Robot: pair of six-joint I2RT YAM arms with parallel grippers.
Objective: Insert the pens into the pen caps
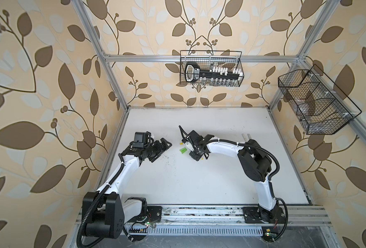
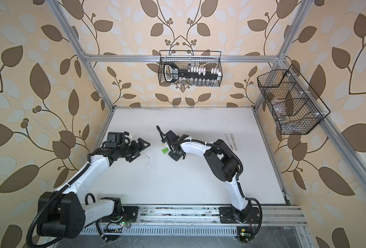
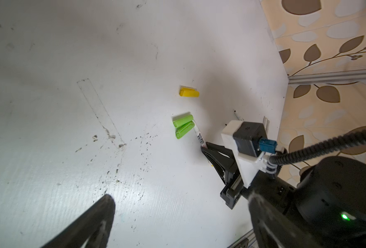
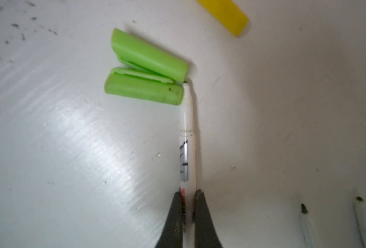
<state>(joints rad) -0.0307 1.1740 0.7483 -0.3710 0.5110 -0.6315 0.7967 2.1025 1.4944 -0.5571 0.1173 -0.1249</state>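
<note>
My right gripper [image 4: 189, 193] is shut on a pale pen [image 4: 187, 150] with dark lettering, held low over the table. The pen's tip touches the end of one green pen cap [image 4: 143, 89], beside it rather than inside it. A second green cap [image 4: 149, 55] lies against the first, and a yellow cap [image 4: 225, 15] lies farther off. In both top views the green caps [image 1: 183, 150] [image 2: 164, 150] sit just left of the right gripper [image 1: 189, 148]. My left gripper [image 3: 181, 199] [image 1: 161, 151] hovers open and empty, left of the caps.
Two more pens [image 2: 231, 141] [image 1: 245, 137] lie side by side on the white table behind the right arm. A wire basket [image 1: 211, 68] hangs on the back rail and another [image 1: 315, 103] on the right rail. Dark specks dot the table [image 1: 177, 182] near the caps.
</note>
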